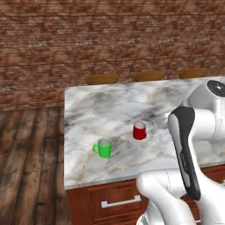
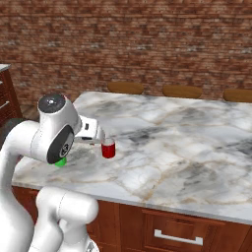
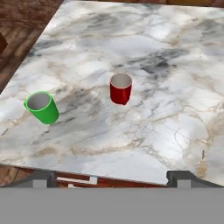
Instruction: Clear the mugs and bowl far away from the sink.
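The gripper (image 3: 112, 177) hangs back over the near edge of the marble counter (image 1: 88, 110), its fingertips (image 3: 42, 177) spread wide with nothing between them.

Nearest the front edge, toward the counter's left end, stands the green mug (image 1: 103, 147), upright, its side handle pointing toward the left edge. A little farther in and to the right is the red mug (image 1: 139, 130), also upright and standing apart from the green one. No sink or bowl is visible near them.

Both mugs look small, rigid and light, with a glossy finish that is likely slippery, and probably breakable if dropped. My guess is the safest hold is across the body below the rim, or over one wall at the rim; the green mug's handle is best kept out of the jaws' line. The polished stone may let a mug slide if nudged sideways.

Nothing stands between the gripper and either mug. Beyond the far edge, three wooden stool seats (image 1: 102, 79) line up before a brick wall (image 1: 110, 35), well clear of the work. Drawer fronts (image 1: 115, 200) sit below the near edge.
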